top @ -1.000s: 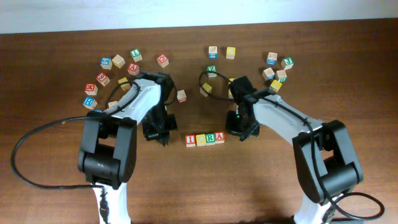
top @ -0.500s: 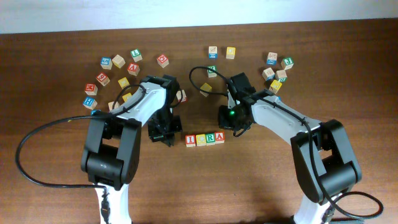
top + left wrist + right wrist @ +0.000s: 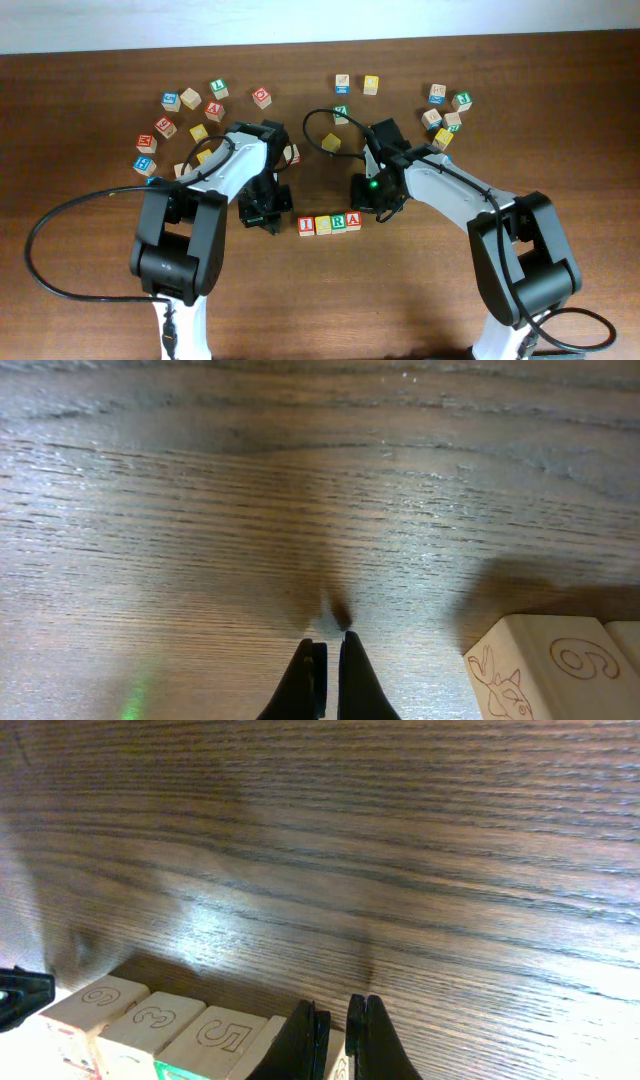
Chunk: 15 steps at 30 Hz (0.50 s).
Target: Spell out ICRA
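The four-block row (image 3: 330, 223) lay at the table (image 3: 400, 290) centre, letter faces red, yellow, green, red. Left gripper (image 3: 325, 652) at its 9 o'clock, right gripper (image 3: 337, 1012) at 1 o'clock, both closed, empty

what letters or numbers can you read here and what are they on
"I", "R", "A": tops of the row of four blocks, overhead; its second letter is too faint.
"6", "3", "5": engraved on that row's sides, right wrist view.
"6" or "9", unsure which: corner block, left wrist view.
Too small to read: the scattered blocks.
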Tool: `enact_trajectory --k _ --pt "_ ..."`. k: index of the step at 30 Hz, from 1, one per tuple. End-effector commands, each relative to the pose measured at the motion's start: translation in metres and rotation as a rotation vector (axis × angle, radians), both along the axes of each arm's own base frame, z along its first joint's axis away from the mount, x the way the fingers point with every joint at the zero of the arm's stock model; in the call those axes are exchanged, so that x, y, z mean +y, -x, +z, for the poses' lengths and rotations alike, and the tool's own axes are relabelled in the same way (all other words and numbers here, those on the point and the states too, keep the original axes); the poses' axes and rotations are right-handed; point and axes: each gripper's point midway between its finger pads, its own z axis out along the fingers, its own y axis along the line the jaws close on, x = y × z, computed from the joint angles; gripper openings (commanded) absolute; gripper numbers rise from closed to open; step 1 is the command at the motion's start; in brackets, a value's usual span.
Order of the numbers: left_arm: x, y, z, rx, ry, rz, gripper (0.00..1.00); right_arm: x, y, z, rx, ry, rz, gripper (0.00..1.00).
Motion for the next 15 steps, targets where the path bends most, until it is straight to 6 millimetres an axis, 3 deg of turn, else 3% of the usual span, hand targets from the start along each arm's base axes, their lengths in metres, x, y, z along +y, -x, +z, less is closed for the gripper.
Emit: enact_trajectory --k 1,15 --pt "-0.0014 0.0027 -0.0031 0.011 0.009 -0.003 0.00 0.0038 0.0047 -0.0031 0.008 -0.014 0.040 0.04" --pt "-0.0017 0.0016 -0.0034 0.007 0.010 -0.002 0.00 0.0040 0.0111 -0.0033 0.027 -0.019 0.066 0.04"
